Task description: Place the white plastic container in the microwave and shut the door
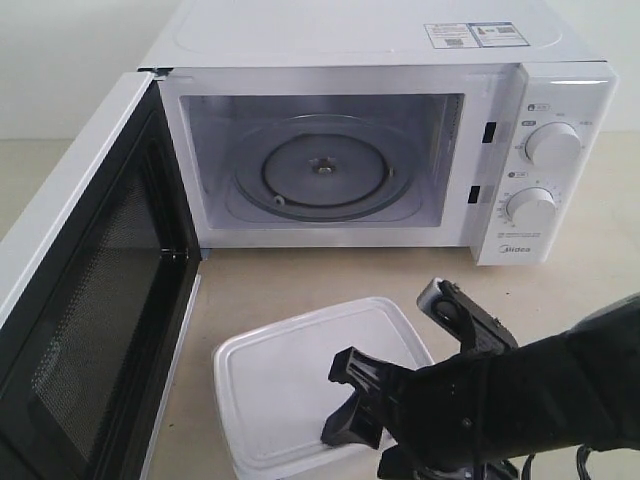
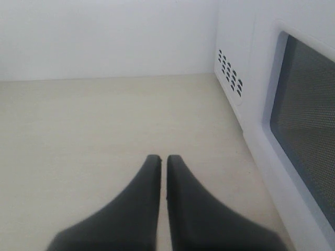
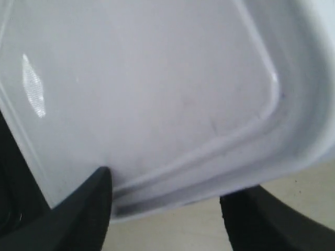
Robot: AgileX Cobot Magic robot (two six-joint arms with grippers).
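Your white microwave (image 1: 350,30) stands at the back of the pale table (image 1: 300,275), its cavity in plain sight. The door (image 1: 90,300) is swung fully open on the left of the exterior view, black inner frame and dark mesh window facing the scene.

The white plastic container (image 1: 290,380) sits lid-on on the table in front of the microwave, just beside the open door's lower edge and well outside the cavity. The glass turntable (image 1: 325,170) lies bare on the cavity floor.

Your right gripper (image 1: 335,403) reaches in from the lower right, above the container's near right edge. Its two black fingers (image 3: 91,209) are about half open, and in the right wrist view the rimmed edge of the lid lies between them. One fingertip sits right at that edge, but you cannot tell whether it touches. The fingers have not closed together.

Your left gripper (image 2: 163,159) hangs over bare table beside the outer face of the door, fingers drawn together with only a thin slit between them, holding nothing.

Two round knobs (image 1: 552,145) sit one above the other on the microwave's right panel.
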